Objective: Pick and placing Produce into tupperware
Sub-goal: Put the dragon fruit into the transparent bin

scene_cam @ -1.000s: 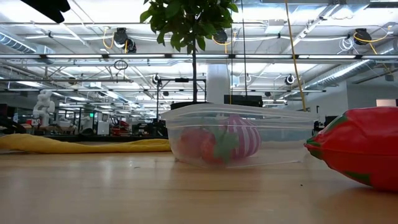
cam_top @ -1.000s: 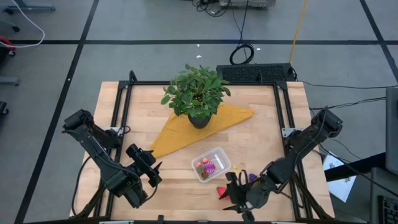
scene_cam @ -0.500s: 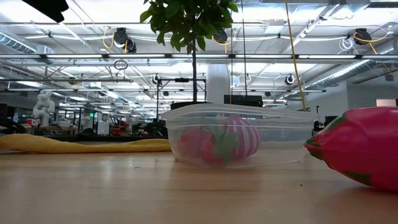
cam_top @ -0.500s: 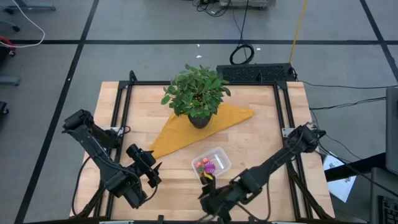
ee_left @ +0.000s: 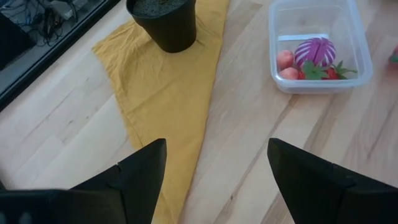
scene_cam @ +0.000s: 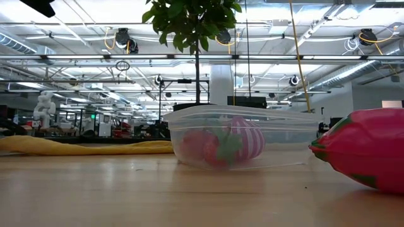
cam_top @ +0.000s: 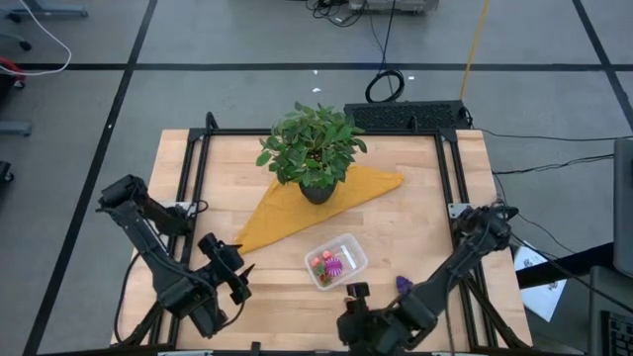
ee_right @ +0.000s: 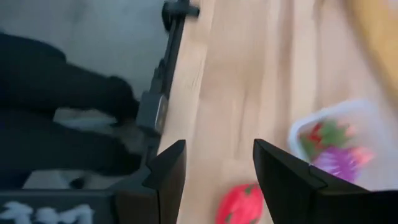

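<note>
Tupperware sat on the wooden table at about 6 o'clock from the potted plant, just off the long front edge of the yellow cloth under the pot. It held four pieces of produce: a purple-and-white striped ball, two pink round pieces and a red strawberry with green leaves. The left gripper hovered at about 9 o'clock from the container, well apart from it, with its jaws spread and nothing between them. The right gripper was at about 6 o'clock from the container, near the table's front edge. Its jaws were part open. A loose purple knobbly piece lay on the bare wood at about 4 o'clock from the container, beside the right arm. Only the wrist views and the low view showed a second, loose red strawberry. It rested on the table near the container and below the right gripper's fingers, while in the high view the arm covered that spot. The left wrist view alone made the container's contents plain, and the low view showed them as blurred shapes through the clear wall.
</note>
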You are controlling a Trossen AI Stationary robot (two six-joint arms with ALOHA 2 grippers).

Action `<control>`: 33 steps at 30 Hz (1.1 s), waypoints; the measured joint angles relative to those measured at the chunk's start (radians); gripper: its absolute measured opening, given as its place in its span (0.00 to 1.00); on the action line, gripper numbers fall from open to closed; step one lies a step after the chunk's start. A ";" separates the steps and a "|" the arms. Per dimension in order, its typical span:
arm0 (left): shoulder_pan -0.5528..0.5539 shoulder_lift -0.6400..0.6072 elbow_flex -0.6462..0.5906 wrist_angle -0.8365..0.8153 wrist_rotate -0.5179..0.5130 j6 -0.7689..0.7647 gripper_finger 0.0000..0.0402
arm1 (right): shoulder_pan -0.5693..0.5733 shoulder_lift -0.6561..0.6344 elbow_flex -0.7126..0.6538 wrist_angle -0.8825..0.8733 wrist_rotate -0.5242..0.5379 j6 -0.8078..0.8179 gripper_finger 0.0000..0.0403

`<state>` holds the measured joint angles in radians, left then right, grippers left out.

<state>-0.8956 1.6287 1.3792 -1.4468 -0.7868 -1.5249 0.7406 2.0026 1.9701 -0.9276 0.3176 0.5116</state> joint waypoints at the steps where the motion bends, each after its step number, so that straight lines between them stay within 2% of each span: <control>1: 0.000 0.000 0.000 0.006 -0.001 0.000 0.70 | -0.006 0.007 -0.004 -0.002 -0.033 0.019 0.44; 6: 0.000 0.000 0.000 0.016 -0.003 0.002 0.70 | -0.025 0.005 -0.021 0.028 -0.138 0.113 0.44; 11: 0.000 0.000 0.000 0.016 -0.004 0.004 0.71 | -0.032 0.005 -0.022 0.038 -0.187 0.131 0.44; 20: 0.000 0.000 0.000 0.015 -0.008 0.027 0.70 | -0.032 0.004 -0.022 0.045 -0.191 0.121 0.44; 33: 0.000 0.000 0.000 0.015 -0.025 0.043 0.69 | -0.035 0.004 -0.023 0.186 -0.190 0.019 0.44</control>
<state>-0.8955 1.6287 1.3792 -1.4319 -0.8120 -1.4817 0.7061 2.0068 1.9472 -0.7418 0.1280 0.5306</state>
